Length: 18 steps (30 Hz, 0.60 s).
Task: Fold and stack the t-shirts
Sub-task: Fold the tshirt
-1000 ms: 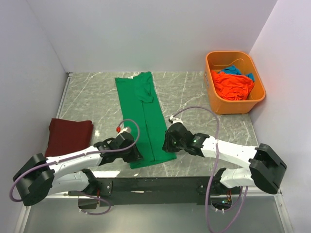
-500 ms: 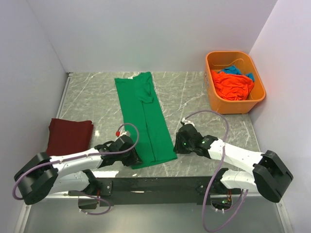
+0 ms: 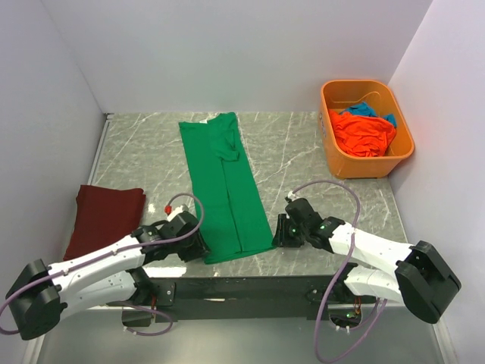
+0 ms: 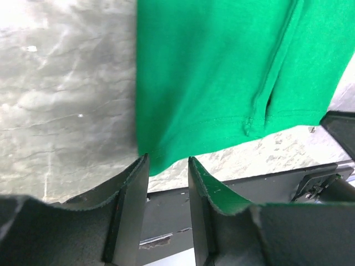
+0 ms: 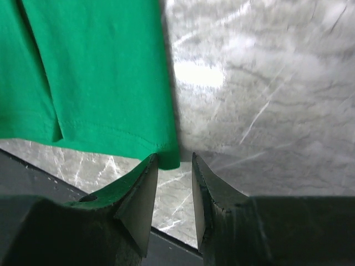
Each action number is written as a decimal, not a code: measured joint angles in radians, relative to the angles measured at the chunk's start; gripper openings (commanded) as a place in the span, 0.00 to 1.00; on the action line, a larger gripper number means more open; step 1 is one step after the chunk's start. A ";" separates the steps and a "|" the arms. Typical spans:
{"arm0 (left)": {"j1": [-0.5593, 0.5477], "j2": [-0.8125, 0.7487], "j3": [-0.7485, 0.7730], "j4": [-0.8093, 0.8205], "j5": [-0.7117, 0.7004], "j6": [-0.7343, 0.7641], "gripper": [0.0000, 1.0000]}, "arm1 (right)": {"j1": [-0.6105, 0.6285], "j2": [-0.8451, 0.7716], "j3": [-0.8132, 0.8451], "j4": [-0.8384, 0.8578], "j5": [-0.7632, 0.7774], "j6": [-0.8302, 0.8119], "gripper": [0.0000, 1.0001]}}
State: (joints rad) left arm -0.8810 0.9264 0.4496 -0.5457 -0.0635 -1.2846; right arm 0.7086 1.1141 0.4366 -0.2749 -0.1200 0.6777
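Note:
A bright green t-shirt (image 3: pixel 227 186), folded into a long strip, lies flat from the far middle of the table to its near edge. My left gripper (image 3: pixel 198 246) is open and empty at the hem's near left corner. In the left wrist view the gripper (image 4: pixel 168 159) has that corner of the green shirt (image 4: pixel 222 66) just ahead of its gap. My right gripper (image 3: pixel 279 231) is open and empty at the near right corner. In the right wrist view the gripper (image 5: pixel 174 157) has the tip of the shirt's (image 5: pixel 100 72) corner between its fingertips. A folded maroon t-shirt (image 3: pixel 110 212) lies at the left.
A rigid orange tub (image 3: pixel 405 148) stands at the back right with a crumpled orange t-shirt (image 3: pixel 362 133) and a blue one (image 3: pixel 367 109) in it. The table's dark front rail (image 3: pixel 242 287) runs just below the green hem. White walls close the left, back and right.
Both grippers have moved outward off the green shirt's near hem, the left one down-left, the right one to the right. The shirt lies as before.

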 measured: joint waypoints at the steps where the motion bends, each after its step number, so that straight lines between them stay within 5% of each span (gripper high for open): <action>1: 0.001 -0.010 -0.005 -0.002 -0.003 -0.005 0.39 | 0.000 0.000 -0.006 0.003 -0.006 0.006 0.38; 18: 0.002 0.008 -0.112 0.111 0.041 -0.057 0.27 | -0.001 0.000 -0.039 0.054 -0.039 0.050 0.36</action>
State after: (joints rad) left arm -0.8791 0.9348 0.3378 -0.4343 -0.0227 -1.3418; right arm 0.7078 1.1141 0.3977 -0.2207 -0.1585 0.7277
